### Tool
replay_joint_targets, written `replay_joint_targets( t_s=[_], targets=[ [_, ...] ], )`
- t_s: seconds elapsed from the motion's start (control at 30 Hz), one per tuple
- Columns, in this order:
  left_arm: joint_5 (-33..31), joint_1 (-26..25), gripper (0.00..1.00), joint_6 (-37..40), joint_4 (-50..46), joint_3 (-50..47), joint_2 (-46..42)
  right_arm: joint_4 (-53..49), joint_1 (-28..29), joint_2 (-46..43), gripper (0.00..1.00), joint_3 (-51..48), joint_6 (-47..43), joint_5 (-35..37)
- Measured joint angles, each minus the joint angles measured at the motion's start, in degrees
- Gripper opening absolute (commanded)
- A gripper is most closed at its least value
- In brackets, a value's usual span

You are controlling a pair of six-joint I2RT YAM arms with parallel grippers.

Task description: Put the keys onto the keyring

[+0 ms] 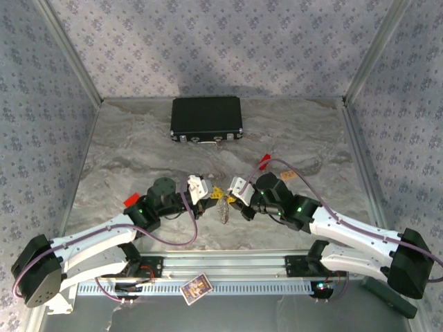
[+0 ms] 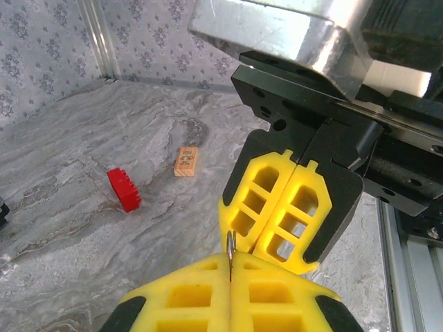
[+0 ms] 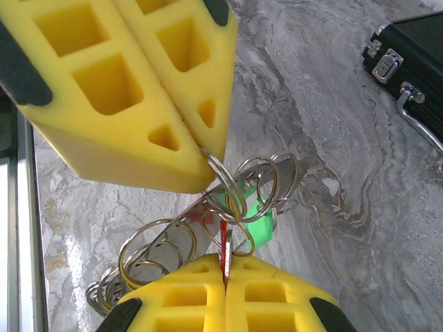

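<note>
Keyring is pinched in shut left fingers, red key in shut right fingers; black case closed.

White arm links, black joints; purple cables; yellow, lattice-holed tool fingers.

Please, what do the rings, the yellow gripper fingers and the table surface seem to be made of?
Rings: thin silvery metal wire, shiny, with bright glints. Fingers: yellow plastic, matte, moulded with open cells; possibly printed. Table: grey marble pattern, perhaps a printed sheet rather than real stone.
</note>
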Motion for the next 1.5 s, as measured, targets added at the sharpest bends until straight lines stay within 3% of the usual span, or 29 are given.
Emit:
replay_joint_targets(
  t_s=[0.1, 0.27, 0.4, 0.63, 1.03, 1.5],
  targets=[
    [-0.04, -0.04, 0.00, 0.31, 0.37, -0.07, 0.00, -0.09, -1.05, -0.35, 0.24, 0.00, -0.39, -0.42],
    [0.00, -0.09, 0.00, 0.90, 0.79, -0.46, -0.04, -0.55, -4.26, -3.74, 0.32, -0.15, 0.26, -3.28],
    [0.00, -0.09, 0.00, 1.27, 0.81, -0.63, -0.04, -0.42, -8.35, -7.54, 0.35, -1.01, 0.98, -10.67],
    [0.57, -0.09, 0.00, 1.27, 1.01, -0.63, 0.02, 1.90, -12.15, -8.83, 0.36, -1.51, 1.66, -20.15],
    [1.77, -0.09, 0.00, 1.27, 1.51, -0.63, 0.02, 9.46, -14.56, -8.46, 0.35, -2.67, 2.99, -23.17],
    [3.26, -0.09, 0.00, 1.27, 2.27, -0.63, 0.02, 9.07, -14.64, -0.98, 0.29, -2.21, 3.96, -31.58]
  ],
)
